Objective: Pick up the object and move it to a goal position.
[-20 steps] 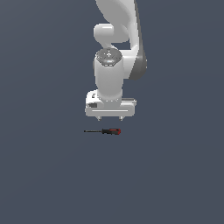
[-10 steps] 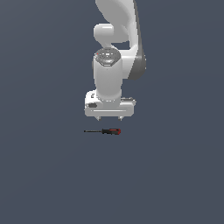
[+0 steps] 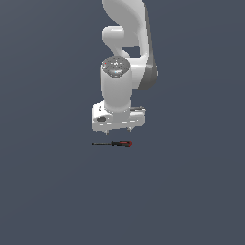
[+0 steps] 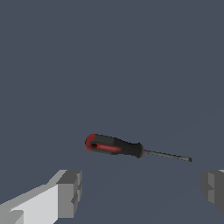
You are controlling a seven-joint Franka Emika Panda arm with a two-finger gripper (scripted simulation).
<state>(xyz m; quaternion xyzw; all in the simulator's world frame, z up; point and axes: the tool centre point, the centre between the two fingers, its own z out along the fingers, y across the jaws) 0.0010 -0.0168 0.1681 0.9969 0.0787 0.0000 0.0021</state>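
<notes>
Since the earlier frames almost nothing has shifted: the white arm has only moved a little to the exterior view's left and begun to turn its hand, and the screwdriver lies exactly where it lay.

Going from the exterior view's left to its right, the plain dark grey-blue counter (image 3: 43,182) carries only one thing: the small screwdriver with a thin dark metal shaft and a black-and-red handle (image 3: 114,143). Its shaft tip points toward the exterior view's left and its red-capped handle end toward the right, lying flat. Directly above and slightly behind it hovers the white end effector (image 3: 117,128), its short fingertips pointing down, apart from the tool and not touching it. The white Franka arm (image 3: 124,57) rises from it out of the top of the picture.

In the wrist view the screwdriver (image 4: 127,148) lies between the two grey finger pads (image 4: 70,192), which stand wide apart at opposite sides with bare counter between them. The end effector is spread and grips nothing. No other thing stands near the tool or between it and the fingers.
</notes>
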